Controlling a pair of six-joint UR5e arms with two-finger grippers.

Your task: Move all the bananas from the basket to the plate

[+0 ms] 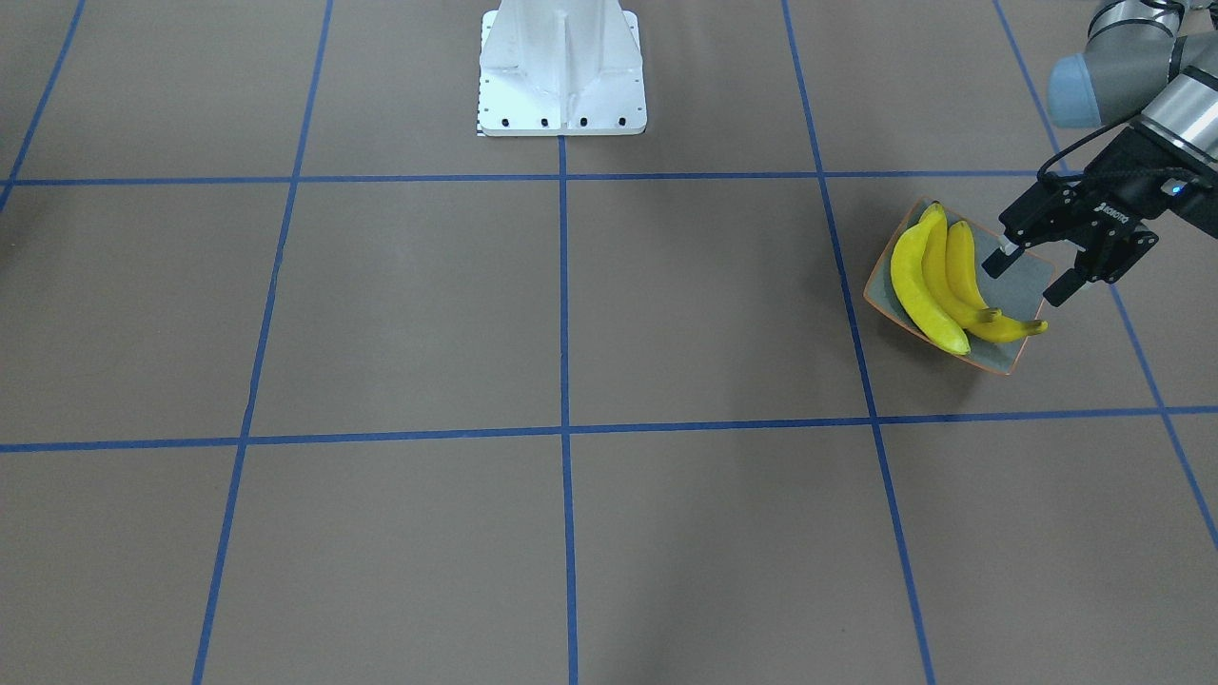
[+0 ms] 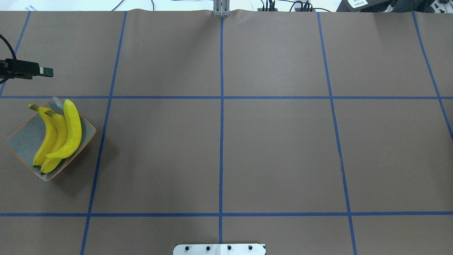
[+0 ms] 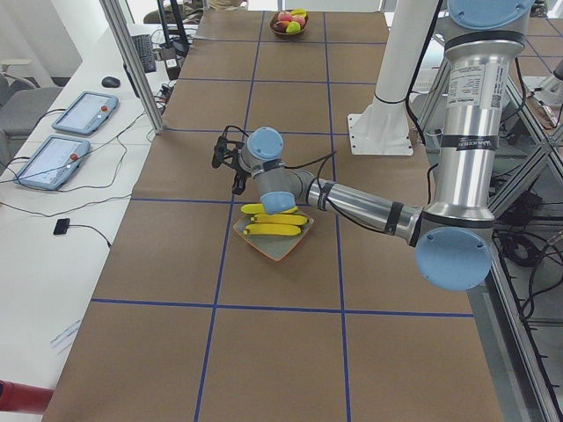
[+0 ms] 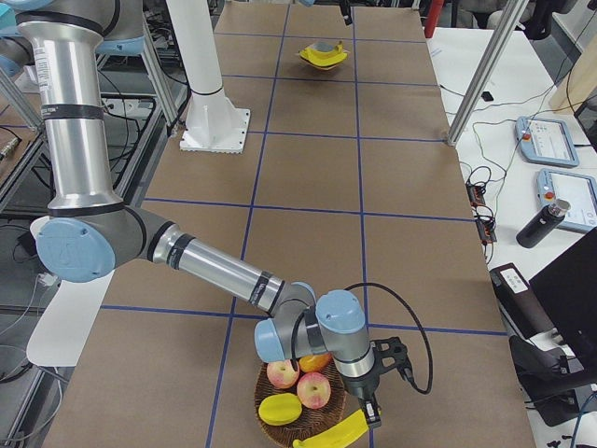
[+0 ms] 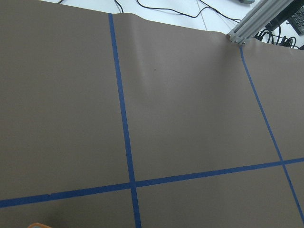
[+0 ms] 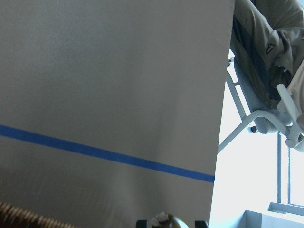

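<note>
At the table's (image 2: 226,141) left end, three bananas (image 2: 72,131) are lying side by side on the one plate (image 2: 21,141), one stem pointing the opposite way to the other two. The left gripper (image 1: 1028,278) is hovering just beside the plate, its jaws standing apart and holding nothing. Far off at the right end, one basket (image 4: 270,431) is holding two reddish apples (image 4: 315,389), another reddish fruit and a yellow fruit (image 4: 280,408). A fourth banana (image 4: 340,431) is over the basket. The right gripper (image 4: 373,411) is right at that banana; whether its jaws are apart or closed, I cannot tell.
</note>
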